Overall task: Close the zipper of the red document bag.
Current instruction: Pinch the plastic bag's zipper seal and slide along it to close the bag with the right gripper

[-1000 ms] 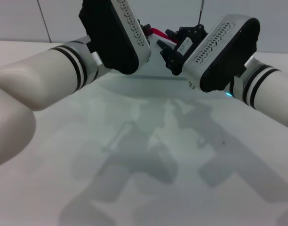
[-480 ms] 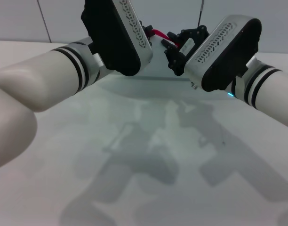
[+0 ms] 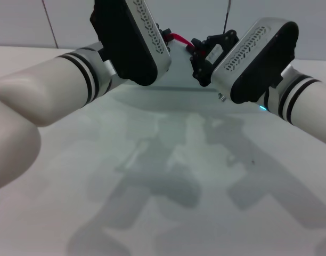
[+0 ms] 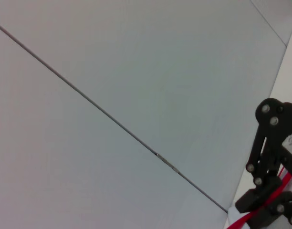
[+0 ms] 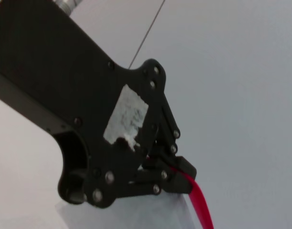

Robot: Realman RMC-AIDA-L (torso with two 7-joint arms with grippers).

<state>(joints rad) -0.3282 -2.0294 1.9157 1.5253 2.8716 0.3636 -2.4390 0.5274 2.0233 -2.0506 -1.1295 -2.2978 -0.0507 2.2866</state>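
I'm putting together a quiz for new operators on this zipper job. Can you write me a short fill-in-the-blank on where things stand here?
1. The zipper running between the two grippers is coloured ____.
2. In the left wrist view, the left gripper has its jaws shut on the ____.
3. In the head view, the right gripper sits at the far edge of the red document bag, on the robot's ____ side.

Missing words: red; zipper; right

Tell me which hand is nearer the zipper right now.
Neither clearly: both meet it. The left hand is clamped on one end of the zipper; the right hand grips it from the other side, bag lifted between them.
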